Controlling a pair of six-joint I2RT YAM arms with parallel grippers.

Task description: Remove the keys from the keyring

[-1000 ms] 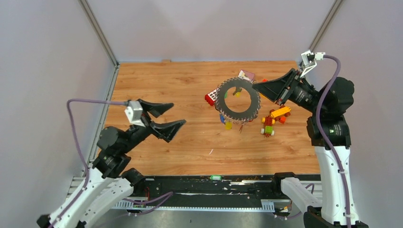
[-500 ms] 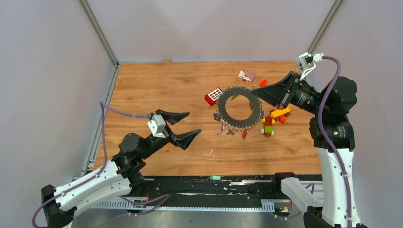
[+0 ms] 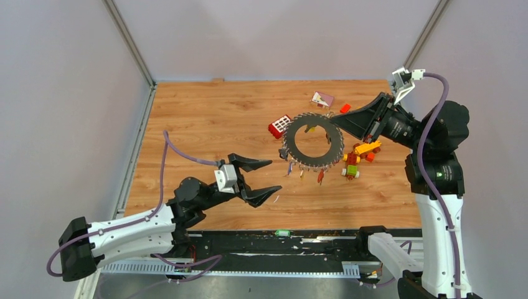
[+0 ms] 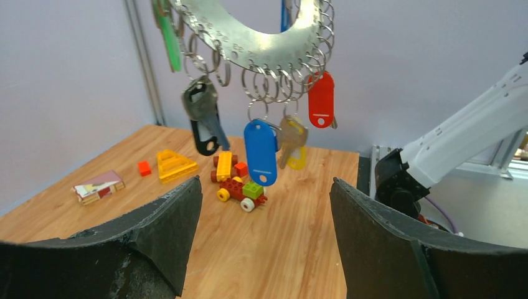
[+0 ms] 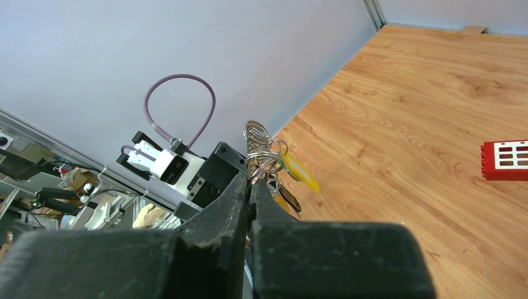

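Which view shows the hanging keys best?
Left wrist: the keys hang close up under the keyring, colours and shapes readable. Top external shows them only as a tiny fringe around it. Right wrist catches just a few small rings and a yellow tag beside the shut right tool.

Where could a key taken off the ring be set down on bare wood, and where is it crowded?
Free: the far-left wood of the table, from its left edge to the red brick; also the near strip between the left tool and the toy car. Crowded: right of the keyring, among the bricks.
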